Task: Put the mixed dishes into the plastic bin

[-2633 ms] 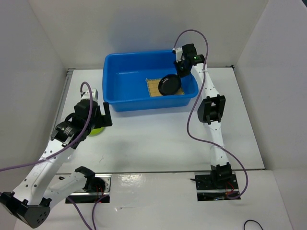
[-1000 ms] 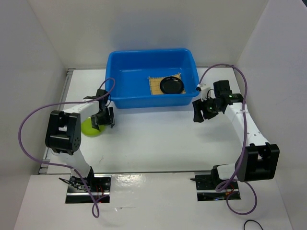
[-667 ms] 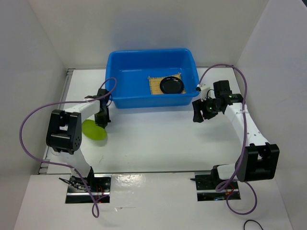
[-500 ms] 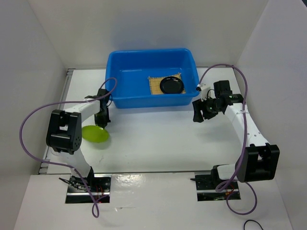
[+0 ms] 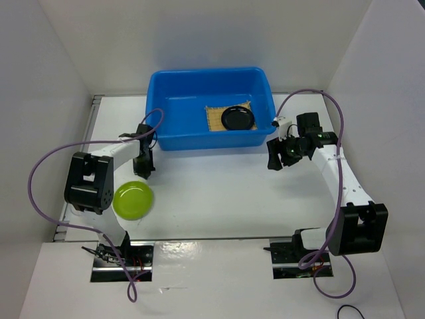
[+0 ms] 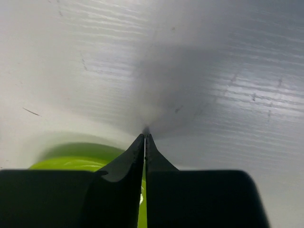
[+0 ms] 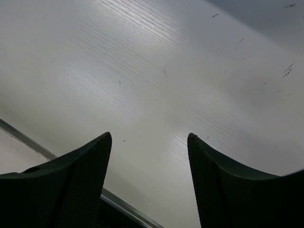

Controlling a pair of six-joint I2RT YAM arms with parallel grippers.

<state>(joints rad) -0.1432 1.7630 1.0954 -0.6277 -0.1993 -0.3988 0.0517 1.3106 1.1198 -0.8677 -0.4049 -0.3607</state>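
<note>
The lime-green plate (image 5: 133, 200) lies flat on the table, left of centre. My left gripper (image 5: 145, 167) is just beyond it, shut, with nothing between its fingers. In the left wrist view the shut gripper (image 6: 145, 135) points at bare table and the green plate (image 6: 80, 159) shows behind the left finger. The blue plastic bin (image 5: 174, 136) stands at the back. It holds the tan woven mat (image 5: 214, 118) and, on the mat, the small black plate (image 5: 238, 118). My right gripper (image 5: 274, 159) hovers open and empty to the right of the bin, over bare table (image 7: 149, 137).
White walls close in the table on the left, back and right. A purple cable (image 5: 40, 179) loops off the left arm, and another (image 5: 335, 119) arcs over the right arm. A metal strip (image 7: 28, 140) crosses the right wrist view.
My left gripper has shut. The green plate, earlier tilted under its fingers, has slid out toward the near edge and now lies flat. The right arm has moved from over the bin out to its right.
</note>
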